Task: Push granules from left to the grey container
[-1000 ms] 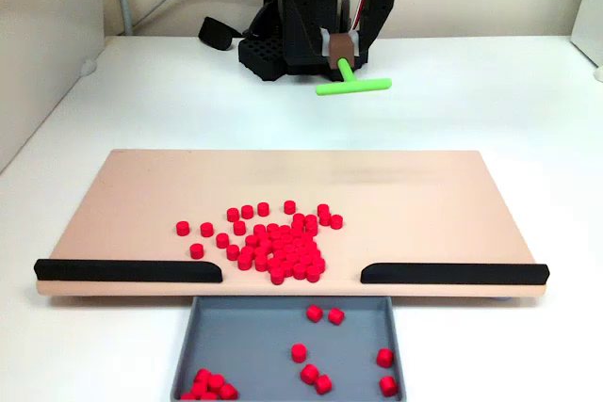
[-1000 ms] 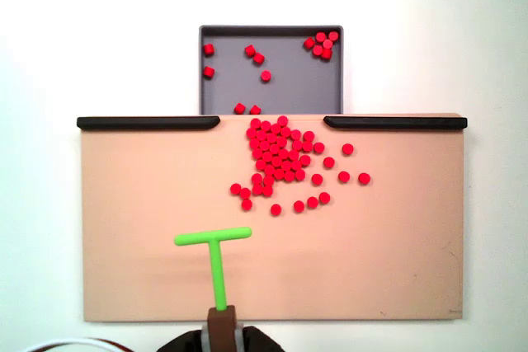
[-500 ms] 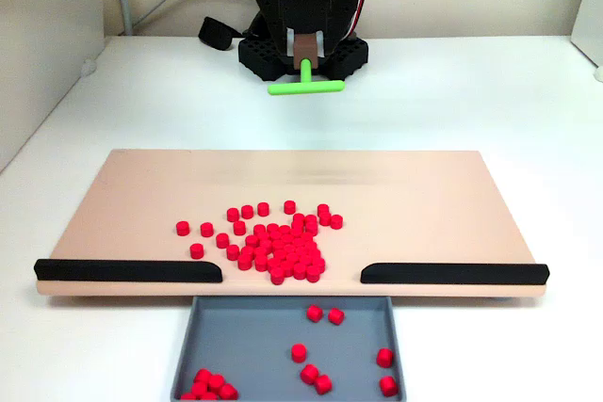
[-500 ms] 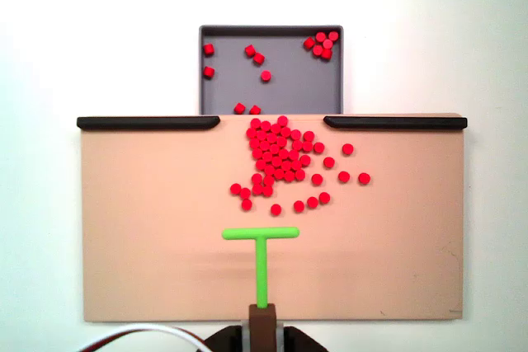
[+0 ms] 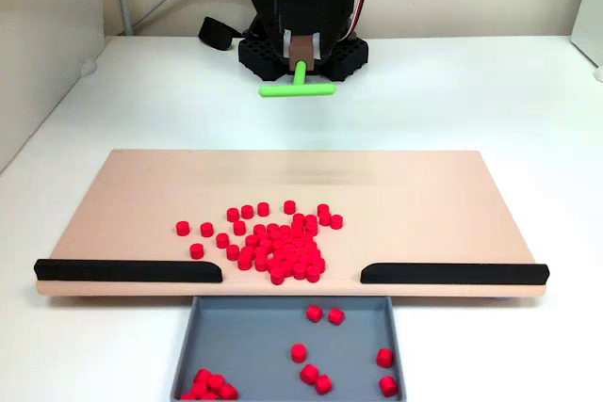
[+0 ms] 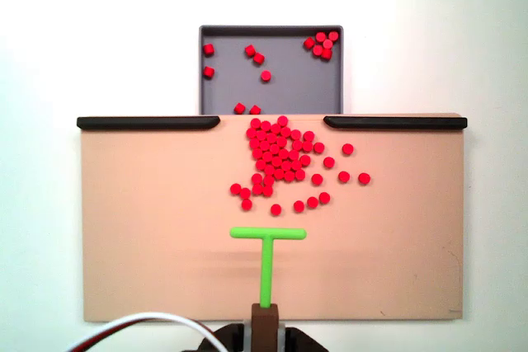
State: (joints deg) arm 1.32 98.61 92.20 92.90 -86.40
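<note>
While gripper (image 6: 266,312): clamped on the green pusher stick (image 6: 267,260), raised over the beige board (image 6: 148,228)
Granules (image 6: 280,158): clustered by the gap between black strips (image 6: 148,122)
Grey container (image 6: 289,88): adjoins gap, holding some granules

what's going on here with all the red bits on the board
A robot arm holds a green T-shaped pusher in its gripper, the crossbar above the beige board, just short of a cluster of red granules. Most granules sit by the gap between two black strips. A few already lie in the grey container beyond the gap.
</note>
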